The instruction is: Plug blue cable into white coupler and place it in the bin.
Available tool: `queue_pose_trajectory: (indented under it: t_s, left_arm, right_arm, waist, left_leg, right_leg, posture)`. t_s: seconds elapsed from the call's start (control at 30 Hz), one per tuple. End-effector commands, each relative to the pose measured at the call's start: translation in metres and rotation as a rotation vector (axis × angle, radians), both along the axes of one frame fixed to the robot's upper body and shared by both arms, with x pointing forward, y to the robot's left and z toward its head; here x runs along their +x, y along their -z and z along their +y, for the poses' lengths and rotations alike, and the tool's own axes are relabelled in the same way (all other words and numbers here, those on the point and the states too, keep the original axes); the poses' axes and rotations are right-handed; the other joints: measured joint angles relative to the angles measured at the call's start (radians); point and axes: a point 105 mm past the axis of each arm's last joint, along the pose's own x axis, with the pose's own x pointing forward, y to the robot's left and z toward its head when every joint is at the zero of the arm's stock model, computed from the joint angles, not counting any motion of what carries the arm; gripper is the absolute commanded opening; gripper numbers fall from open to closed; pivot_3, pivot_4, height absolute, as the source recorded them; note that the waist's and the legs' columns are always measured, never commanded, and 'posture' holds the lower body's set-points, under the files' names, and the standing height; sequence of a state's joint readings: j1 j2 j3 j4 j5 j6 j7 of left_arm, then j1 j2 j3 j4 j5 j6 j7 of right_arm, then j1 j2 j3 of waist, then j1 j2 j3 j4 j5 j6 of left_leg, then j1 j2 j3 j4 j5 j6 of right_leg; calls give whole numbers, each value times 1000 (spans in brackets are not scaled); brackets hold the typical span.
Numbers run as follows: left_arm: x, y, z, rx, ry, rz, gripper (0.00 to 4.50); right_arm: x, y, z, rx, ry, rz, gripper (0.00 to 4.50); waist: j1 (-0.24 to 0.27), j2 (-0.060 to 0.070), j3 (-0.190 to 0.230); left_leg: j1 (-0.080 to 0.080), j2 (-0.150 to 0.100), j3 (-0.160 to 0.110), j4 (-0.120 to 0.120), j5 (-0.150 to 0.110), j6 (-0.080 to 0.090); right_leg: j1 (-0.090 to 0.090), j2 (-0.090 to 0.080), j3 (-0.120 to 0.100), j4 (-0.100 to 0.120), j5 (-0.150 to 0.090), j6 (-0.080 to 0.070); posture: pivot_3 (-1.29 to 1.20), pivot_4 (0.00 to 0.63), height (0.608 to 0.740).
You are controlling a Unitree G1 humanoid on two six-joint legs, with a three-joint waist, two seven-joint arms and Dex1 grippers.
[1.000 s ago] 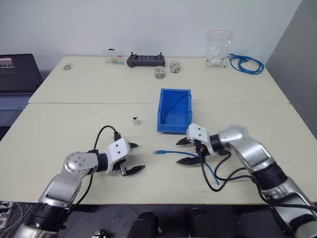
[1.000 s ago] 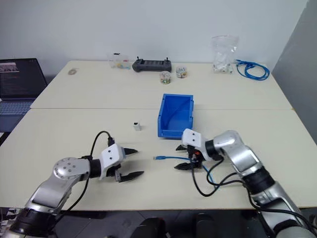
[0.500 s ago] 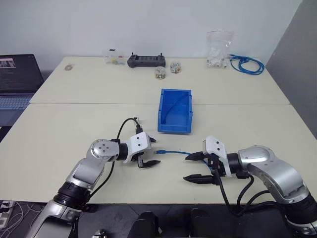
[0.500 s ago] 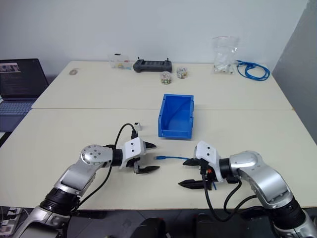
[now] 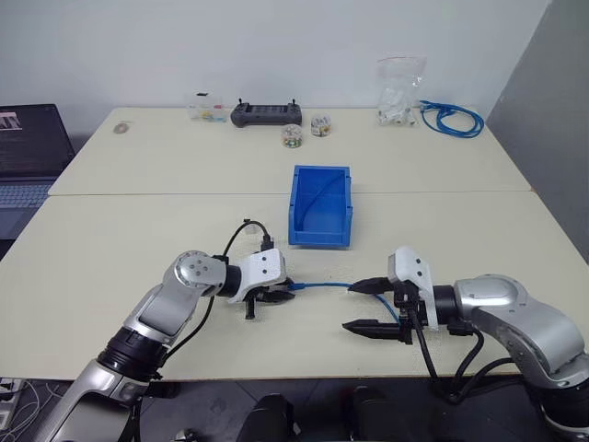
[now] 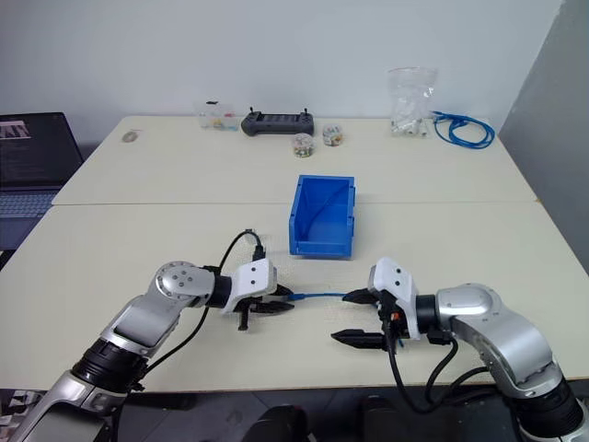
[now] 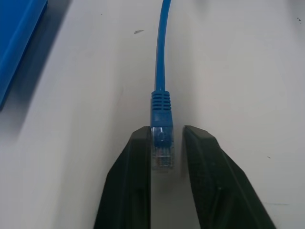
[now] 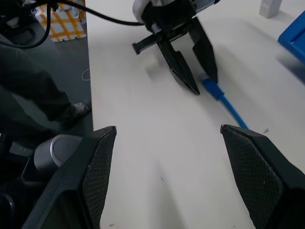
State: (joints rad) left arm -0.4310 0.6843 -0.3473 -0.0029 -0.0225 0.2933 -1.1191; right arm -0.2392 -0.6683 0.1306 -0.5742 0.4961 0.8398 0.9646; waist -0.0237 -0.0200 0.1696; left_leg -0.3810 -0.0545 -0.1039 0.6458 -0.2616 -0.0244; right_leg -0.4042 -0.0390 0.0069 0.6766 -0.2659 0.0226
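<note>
1. Closing on the clear plug at the end of the blue cable (image 7: pixel 161 102), the left gripper (image 7: pixel 163 162) has its two black fingers around the connector, one to each side, low against the table (image 5: pixel 138 221).
2. From the plug, in the left eye view, the cable runs rightward across the lower middle of the frame toward the right gripper (image 5: pixel 368 306), whose fingers stand wide apart with nothing held between them.
3. Just above the cable, at centre frame, the bin (image 5: pixel 320 204) sits apart from it.
4. I cannot make out the white coupler on the table in the eye views.
5. Handling, as I judge it: the cable is thin, light and limp, so its free length will trail and drag. The plug is hard, small and smooth, with a fragile latch tab.
6. Holding it by the flat sides of the plug body, as the gripper is about to, looks right. The tip must stay clear for the socket.
</note>
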Motion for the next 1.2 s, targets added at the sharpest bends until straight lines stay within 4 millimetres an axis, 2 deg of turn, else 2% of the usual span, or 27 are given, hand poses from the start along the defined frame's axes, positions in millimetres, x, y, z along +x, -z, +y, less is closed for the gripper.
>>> queue_pose_trajectory:
  t_s: [0.03, 0.13, 0.23, 0.37, 0.57, 0.7, 0.87, 1.2]
  left_arm:
    - [-1, 15, 13, 77, -47, 43, 317]
    - [-3, 7, 5, 18, -39, 63, 254]
    - [-2, -11, -12, -92, -33, 85, 254]
    - [-4, -49, -38, -288, -6, 149, 254]
    - [-5, -86, -48, -501, -9, 252, 254]
    - [-12, -95, -47, -583, 8, 367, 254]
    - [-30, -110, -50, -685, 78, 537, 254]
    - [-46, -109, -47, -688, 90, 638, 254]
  right_arm:
    - [0, -14, 1, 31, 3, -82, 3724]
    - [-1, -16, 2, 39, -3, -119, 3724]
    - [-2, -26, 7, 102, -13, -188, 3724]
    - [-13, -33, 11, 183, -41, -124, 3724]
    - [-24, -39, 7, 254, -9, -10, 3724]
    - [-27, -37, -1, 277, 67, 46, 3724]
    - [-15, -43, 1, 393, 155, 91, 3724]
    - [-8, -61, 15, 530, 118, 174, 3724]
  waist:
    - [0, 0, 0]
    - [-1, 0, 0]
    - [-1, 0, 0]
    - [-1, -2, 1]
    - [-3, -5, 3]
    - [-5, -5, 3]
    - [-5, -5, 3]
    - [-4, -5, 3]
  left_leg:
    - [0, 0, 0, 0, 0, 0]
    - [0, 0, 0, 0, 0, 0]
    - [0, 0, 0, 0, 0, 0]
    - [-2, 0, -1, 1, 0, 0]
    - [-3, 0, -2, 1, 0, 0]
    - [-2, 0, -3, 0, 0, 0]
    - [-2, 0, -2, 1, 0, 0]
    - [-2, 0, -2, 0, 0, 0]
  right_leg:
    - [0, 0, 0, 0, 0, 0]
    - [0, 0, 0, 0, 0, 0]
    - [0, 0, 0, 0, 0, 0]
    - [-1, 0, -1, 0, 0, 0]
    - [-1, 0, -2, 0, 0, 0]
    - [-1, 0, -2, 0, 0, 0]
    - [-1, 0, -2, 0, 0, 0]
    - [-1, 0, -1, 0, 0, 0]
  posture:
    - [0, 150, 740]
    - [0, 150, 740]
    - [0, 150, 740]
    - [0, 150, 740]
    - [0, 150, 740]
    - [0, 150, 740]
    - [0, 150, 740]
    - [0, 150, 740]
